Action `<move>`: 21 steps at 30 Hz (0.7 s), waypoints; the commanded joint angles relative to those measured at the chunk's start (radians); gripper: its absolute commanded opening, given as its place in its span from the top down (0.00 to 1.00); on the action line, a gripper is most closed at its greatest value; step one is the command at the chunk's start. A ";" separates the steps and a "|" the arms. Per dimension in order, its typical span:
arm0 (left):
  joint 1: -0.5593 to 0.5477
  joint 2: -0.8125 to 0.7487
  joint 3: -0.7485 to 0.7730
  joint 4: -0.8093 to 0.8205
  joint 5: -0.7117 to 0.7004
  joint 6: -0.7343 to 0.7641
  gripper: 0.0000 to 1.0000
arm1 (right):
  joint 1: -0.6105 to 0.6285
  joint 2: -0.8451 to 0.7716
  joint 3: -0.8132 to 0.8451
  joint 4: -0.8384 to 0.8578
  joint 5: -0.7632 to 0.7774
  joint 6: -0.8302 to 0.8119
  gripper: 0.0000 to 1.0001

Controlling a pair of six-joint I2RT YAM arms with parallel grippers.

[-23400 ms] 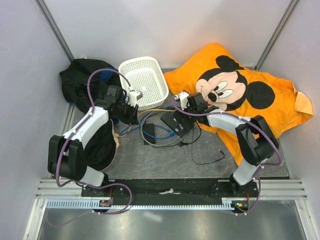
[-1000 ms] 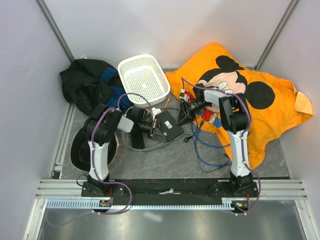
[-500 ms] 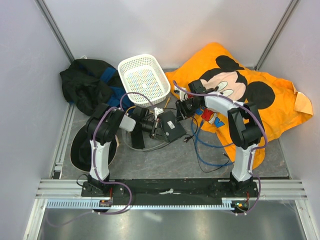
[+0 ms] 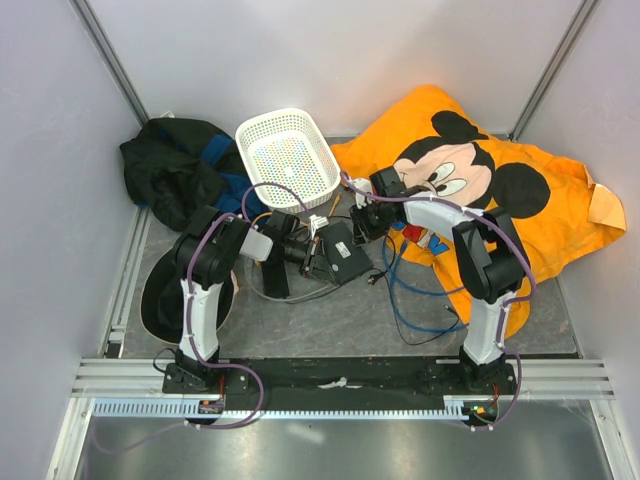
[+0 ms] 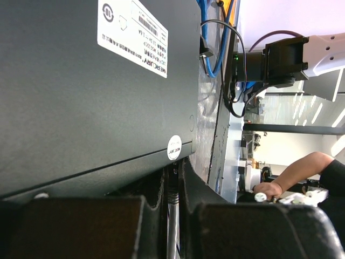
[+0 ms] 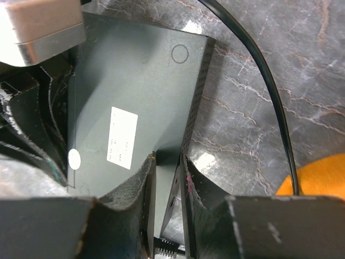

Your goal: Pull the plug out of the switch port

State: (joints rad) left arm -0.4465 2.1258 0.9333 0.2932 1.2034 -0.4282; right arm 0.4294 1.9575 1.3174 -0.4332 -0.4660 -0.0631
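Plain pale grey walls [image 4: 330, 50] stand on three sides, beyond and to either flank of the left pincer [image 4: 318, 252] and right pincer [image 4: 358, 222]. Aluminium posts [image 4: 112, 58] rise in the corners beyond them. Desk [image 4: 330, 320] beneath is dark grey with pale marbled veins. Aluminium rail [image 4: 560, 378] runs nearer than both pincers. Light is even and diffuse.

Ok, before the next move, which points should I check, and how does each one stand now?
1. Left gripper clamps the switch by its edge: ok.
2. Right gripper straddles the switch's corner: ok. Firm clamp: cannot tell.
3. Plug seated in a port: cannot tell; no port face is visible in any view.
4. Blue cable lies in loose loops, not taut: ok.
5. Black cable passes clear of the right gripper: ok.
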 commanded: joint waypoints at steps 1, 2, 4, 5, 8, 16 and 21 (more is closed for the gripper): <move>-0.008 0.085 -0.004 -0.127 -0.174 -0.021 0.98 | 0.104 -0.044 -0.027 -0.004 0.214 -0.035 0.84; -0.008 0.086 -0.004 -0.127 -0.176 -0.023 0.98 | 0.103 -0.072 -0.044 0.045 0.231 -0.024 0.87; -0.006 0.089 -0.010 -0.127 -0.174 -0.020 0.98 | 0.103 -0.167 -0.063 0.094 0.236 -0.006 0.98; -0.006 0.089 -0.011 -0.127 -0.173 -0.018 0.98 | 0.104 -0.193 -0.076 0.132 0.222 -0.001 0.99; -0.008 0.089 -0.011 -0.126 -0.174 -0.018 0.98 | 0.120 -0.239 -0.089 0.146 0.165 0.005 1.00; -0.006 0.085 -0.007 -0.121 -0.176 -0.021 0.98 | 0.132 -0.005 -0.052 0.034 0.124 0.017 1.00; -0.006 0.077 -0.005 -0.131 -0.174 -0.011 0.98 | 0.134 0.044 -0.046 0.036 0.179 -0.001 1.00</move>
State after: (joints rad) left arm -0.4496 2.1334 0.9463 0.2867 1.2072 -0.4267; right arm 0.5560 1.9186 1.2781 -0.3328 -0.3614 -0.0463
